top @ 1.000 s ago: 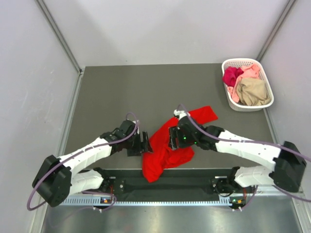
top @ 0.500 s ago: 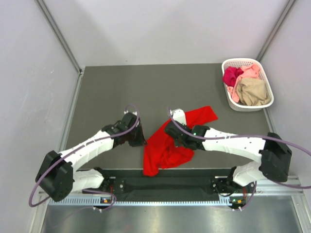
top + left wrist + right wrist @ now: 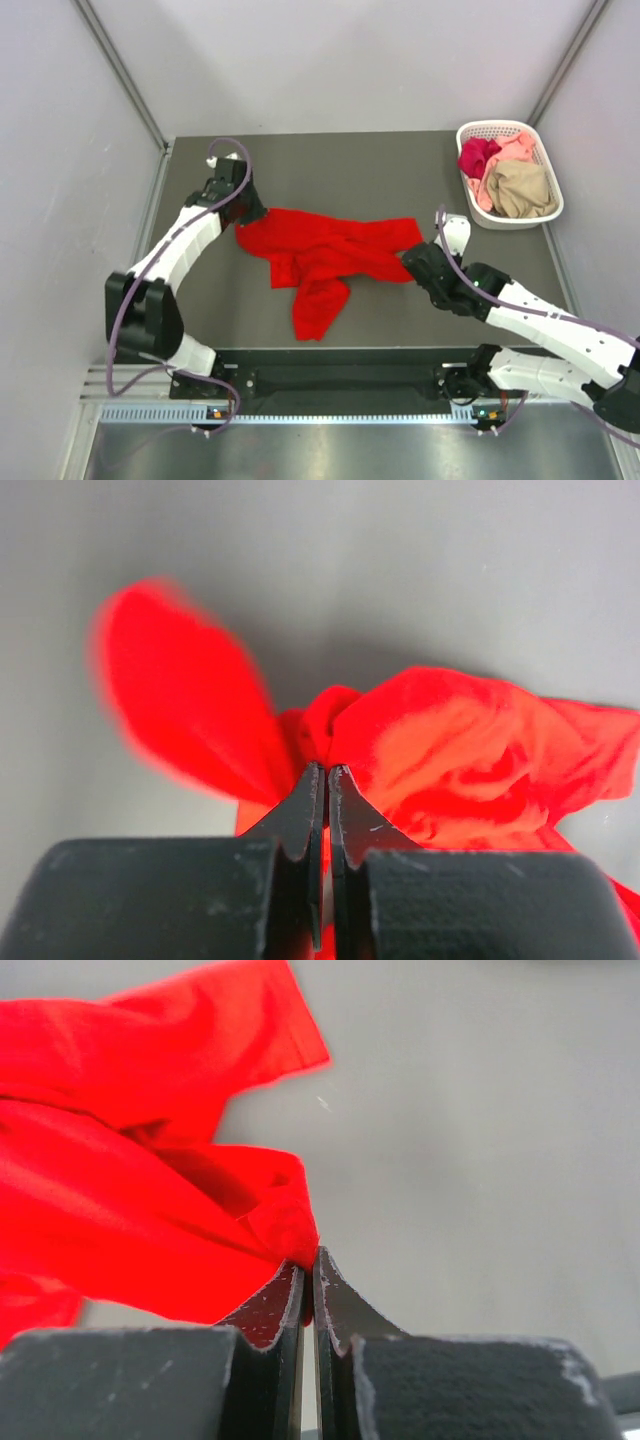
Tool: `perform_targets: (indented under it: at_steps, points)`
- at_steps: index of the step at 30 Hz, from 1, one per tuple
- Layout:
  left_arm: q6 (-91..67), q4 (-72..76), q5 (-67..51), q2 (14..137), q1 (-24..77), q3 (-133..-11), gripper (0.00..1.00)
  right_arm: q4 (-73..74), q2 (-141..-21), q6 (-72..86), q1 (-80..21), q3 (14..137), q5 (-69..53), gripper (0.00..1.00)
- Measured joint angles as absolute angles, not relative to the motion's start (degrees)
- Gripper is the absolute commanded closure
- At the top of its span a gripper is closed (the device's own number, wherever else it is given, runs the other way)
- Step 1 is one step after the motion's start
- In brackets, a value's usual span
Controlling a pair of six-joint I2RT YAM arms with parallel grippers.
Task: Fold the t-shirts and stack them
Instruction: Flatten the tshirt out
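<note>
Clamping the bright red cloth t-shirt at nine and three o'clock, left gripper and right gripper likely spread it for folding.

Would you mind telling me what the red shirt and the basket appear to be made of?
The red shirt looks like soft, matte cloth, perhaps a cotton-like knit: it drapes limply and shows folds and wrinkles. The basket looks like rigid white plastic, judging by its moulded lattice wall and even rim.
</note>
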State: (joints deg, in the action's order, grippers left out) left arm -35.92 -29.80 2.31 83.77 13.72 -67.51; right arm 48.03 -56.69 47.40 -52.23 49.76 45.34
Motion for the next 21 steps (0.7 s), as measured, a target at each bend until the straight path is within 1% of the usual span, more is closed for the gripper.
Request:
perform_targets:
  at_steps: [4,9,13,17,21]
  points:
    - [-34.72,-29.78,-1.32,94.24,13.67,-73.76,1.00,47.40,-53.34,49.32,-51.46,43.22,43.00,1.00]
    - [-33.58,-30.44,-5.82,104.20,13.65,-81.95,1.00,45.84,-52.88,51.55,-51.42,39.33,40.29,1.00]
    - [-32.18,-32.97,-3.88,105.14,13.65,-85.10,1.00,47.35,-52.75,53.89,-51.18,38.22,41.71,1.00]
    - [-30.20,-36.91,2.15,104.44,13.65,-88.01,1.00,50.09,-50.24,54.43,-48.84,38.72,45.04,1.00]
    - [-29.02,-40.47,7.66,100.22,13.65,-88.09,1.00,51.20,-48.66,50.37,-44.03,44.49,47.66,1.00]
